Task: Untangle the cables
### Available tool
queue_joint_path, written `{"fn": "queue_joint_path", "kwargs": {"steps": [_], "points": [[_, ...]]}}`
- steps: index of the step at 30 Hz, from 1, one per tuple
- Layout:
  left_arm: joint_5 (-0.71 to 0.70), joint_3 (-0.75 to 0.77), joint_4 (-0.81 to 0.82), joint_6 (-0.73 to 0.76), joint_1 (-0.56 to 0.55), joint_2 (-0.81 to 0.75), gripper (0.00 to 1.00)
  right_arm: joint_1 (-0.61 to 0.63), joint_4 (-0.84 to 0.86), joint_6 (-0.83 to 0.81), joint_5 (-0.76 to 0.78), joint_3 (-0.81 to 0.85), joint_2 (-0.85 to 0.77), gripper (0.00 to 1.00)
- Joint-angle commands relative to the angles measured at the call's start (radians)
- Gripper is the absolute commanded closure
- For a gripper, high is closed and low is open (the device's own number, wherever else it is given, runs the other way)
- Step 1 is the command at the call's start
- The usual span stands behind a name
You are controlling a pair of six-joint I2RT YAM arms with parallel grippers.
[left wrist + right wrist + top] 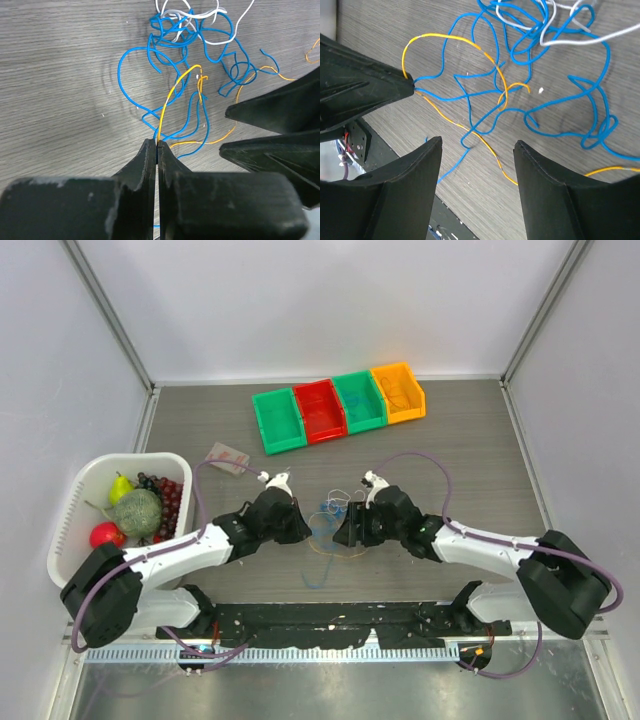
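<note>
The cables (330, 515) lie in a loose tangle on the table between my two grippers. A blue cable (167, 31) makes most of the loops, and a white cable (210, 42) crosses its far side. My left gripper (157, 146) is shut on the orange-yellow cable (172, 92), which arcs up out of its tips; a blue strand runs right beside the tips. In the right wrist view that orange-yellow cable (440, 35) curves from the left gripper's tip (410, 86) across the blue loops. My right gripper (477, 143) hangs open above the tangle's near edge, holding nothing.
Four small bins stand in a row at the back: green (278, 420), red (319, 410), green (359, 402), orange (399, 392). A white basket (76, 502) of fruit sits at the left. A small packet (228, 457) lies behind the left arm.
</note>
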Motion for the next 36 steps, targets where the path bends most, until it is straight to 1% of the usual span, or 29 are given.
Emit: {"fn": "queue_joint_path", "kwargs": {"steps": [1, 5, 8, 11, 14, 16, 18, 21, 24, 27, 28, 29, 31, 33, 36], "points": [[-0.005, 0.016, -0.012, 0.030, -0.002, -0.044, 0.95, 0.006, 0.050, -0.107, 0.043, 0.109, 0.063, 0.35], [0.003, 0.006, -0.013, 0.030, -0.004, -0.061, 0.96, 0.007, -0.002, -0.265, 0.164, 0.182, 0.109, 0.35], [0.009, 0.002, -0.012, 0.029, -0.002, -0.065, 0.96, 0.006, 0.013, -0.344, 0.126, 0.221, 0.157, 0.37], [0.018, 0.002, -0.010, 0.030, -0.002, -0.070, 0.96, 0.010, 0.047, -0.355, 0.095, 0.252, 0.214, 0.39], [0.021, 0.002, -0.010, 0.034, -0.002, -0.081, 0.96, 0.030, 0.114, -0.372, 0.065, 0.256, 0.237, 0.39], [0.023, -0.001, -0.015, 0.038, -0.002, -0.090, 0.96, 0.052, 0.119, -0.385, 0.081, 0.284, 0.270, 0.39], [0.019, -0.003, -0.024, 0.044, -0.002, -0.098, 0.96, 0.067, 0.093, -0.401, 0.143, 0.314, 0.290, 0.41], [0.015, -0.004, -0.046, 0.053, -0.002, -0.114, 0.97, 0.092, 0.066, -0.416, 0.172, 0.335, 0.288, 0.42], [0.012, -0.012, -0.055, 0.057, -0.002, -0.139, 0.98, 0.099, 0.101, -0.389, 0.224, 0.310, 0.262, 0.43], [0.015, -0.023, -0.053, 0.061, -0.004, -0.160, 0.99, 0.104, 0.174, -0.386, 0.210, 0.284, 0.242, 0.45], [0.018, -0.023, -0.053, 0.066, -0.001, -0.164, 0.99, 0.107, 0.182, -0.390, 0.165, 0.281, 0.242, 0.46], [0.018, -0.023, -0.056, 0.067, -0.002, -0.168, 0.99, 0.109, 0.184, -0.401, 0.160, 0.284, 0.242, 0.46], [0.019, -0.021, -0.067, 0.070, -0.002, -0.179, 1.00, 0.118, 0.164, -0.410, 0.192, 0.293, 0.234, 0.44], [0.019, -0.024, -0.076, 0.072, -0.001, -0.190, 1.00, 0.125, 0.136, -0.416, 0.278, 0.295, 0.219, 0.41], [0.021, -0.029, -0.078, 0.070, -0.004, -0.214, 1.00, 0.139, 0.066, -0.431, 0.361, 0.308, 0.183, 0.39]]}}
